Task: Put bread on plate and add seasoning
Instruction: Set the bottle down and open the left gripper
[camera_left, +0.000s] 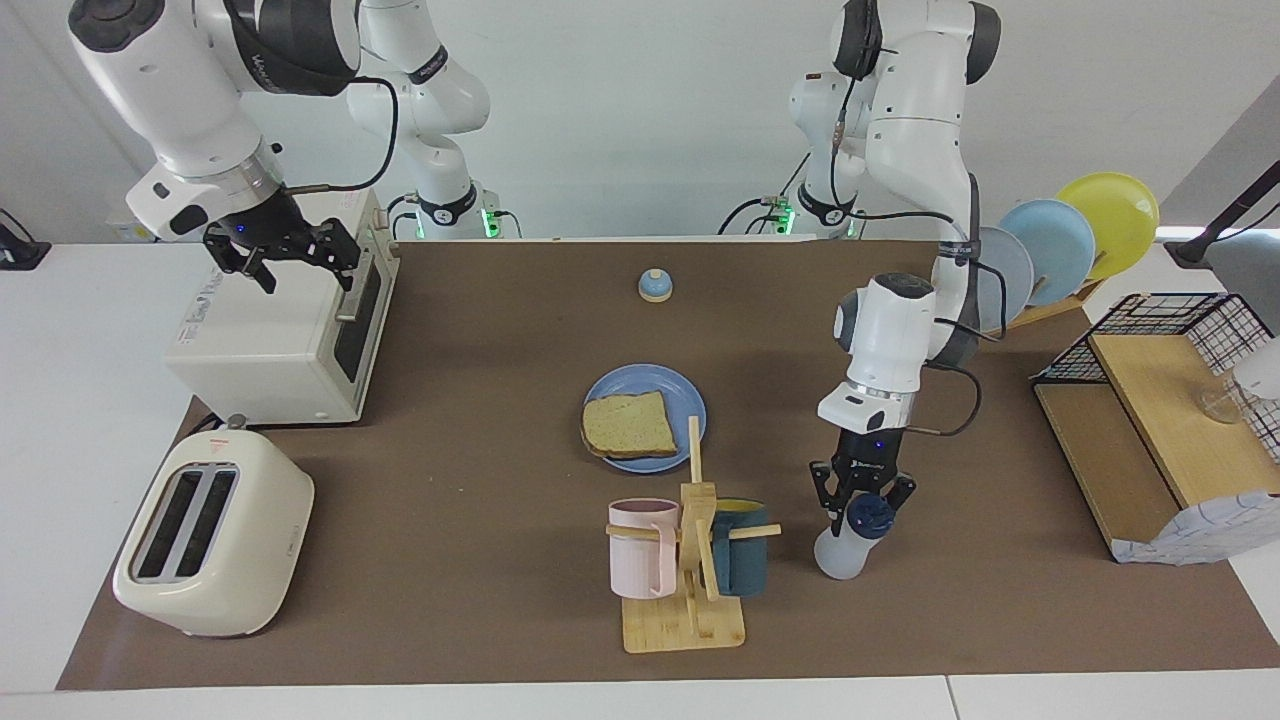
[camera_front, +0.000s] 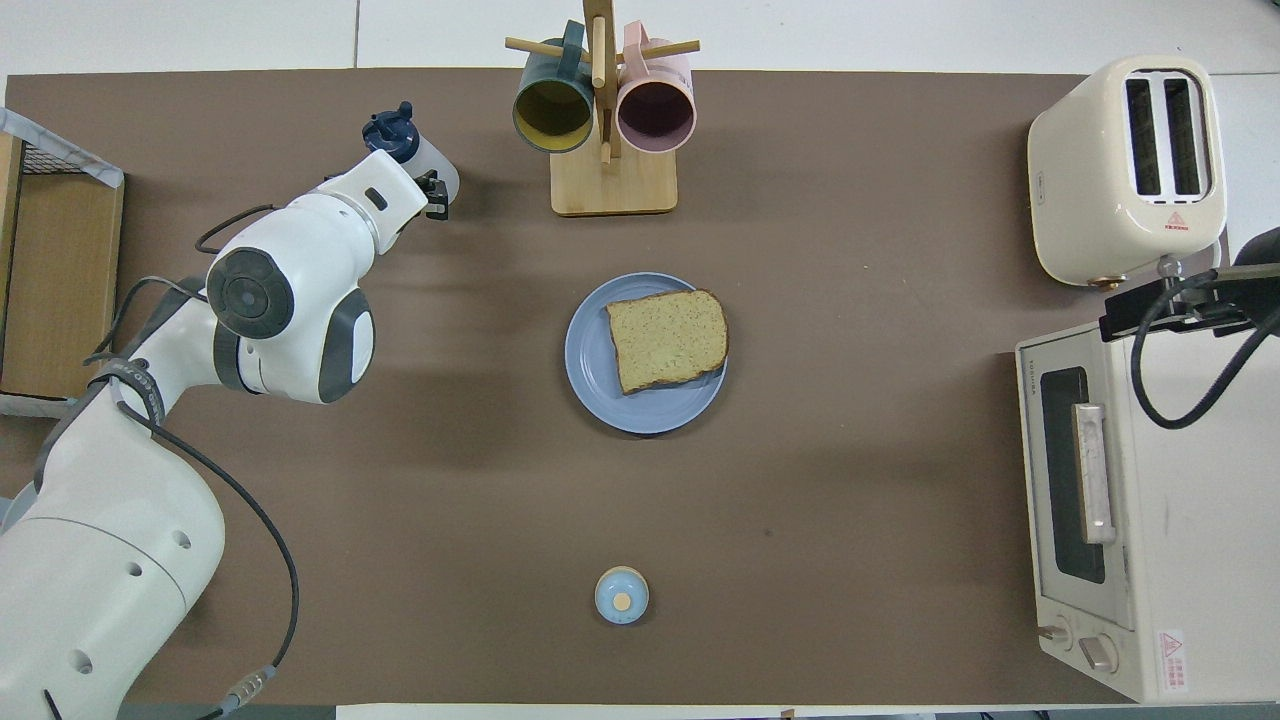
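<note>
A brown mat covers most of the desk (camera_left: 480, 480), with white desk edges showing around it and a pale wall at the robots' end.

One bread (camera_left: 628, 424) slice lies on the one medium-blue plate (camera_left: 690, 395) in the middle of the mat. One seasoning (camera_left: 850, 540) bottle stands tilted near the mug rack, toward the left arm's end and farther from the robots than the plate. The left pincer (camera_left: 862, 495) is down on it, fingers closed around its neck just below the navy cap. The right pincer (camera_left: 282, 255) hangs over the toaster oven (camera_left: 270, 340), fingers spread apart and holding nothing; that arm waits.

One toaster (camera_left: 213, 533) sits farther from the robots than the oven. One wooden rack (camera_left: 690, 580) carries two mugs, a pink mug (camera_left: 640, 547) and a teal mug (camera_left: 740, 560). One bell (camera_left: 655, 285) stands nearer to the robots than the plate. Three plates stand in a holder at the left arm's end: a grey-blue plate (camera_left: 1010, 272), a light blue plate (camera_left: 1050, 245) and a yellow plate (camera_left: 1120, 215). One wire basket (camera_left: 1160, 330) sits beside them.
</note>
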